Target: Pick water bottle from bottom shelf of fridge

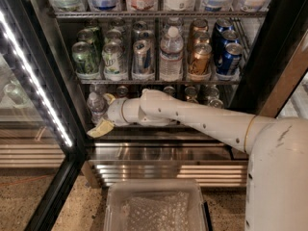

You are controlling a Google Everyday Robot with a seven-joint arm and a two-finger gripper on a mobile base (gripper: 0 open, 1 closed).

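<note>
The water bottle point(96, 105), small and clear with a white cap, stands at the left end of the bottom shelf point(159, 139) of the fridge point(269, 42). My gripper point(100, 115) reaches into that shelf from the right at the end of the white arm. It is open, with one yellowish finger point(100, 129) low in front of the bottle and the other point(109, 98) just right of the bottle's top. The bottle sits between the spread fingers, and I cannot tell whether they touch it.
Can tops point(192, 91) stand behind the arm on the bottom shelf. The rack above holds cans point(111, 59) and a taller labelled water bottle point(171, 54). The open glass door with its LED strip point(36, 85) is at the left. A clear tray point(156, 207) sits below in front of the fridge.
</note>
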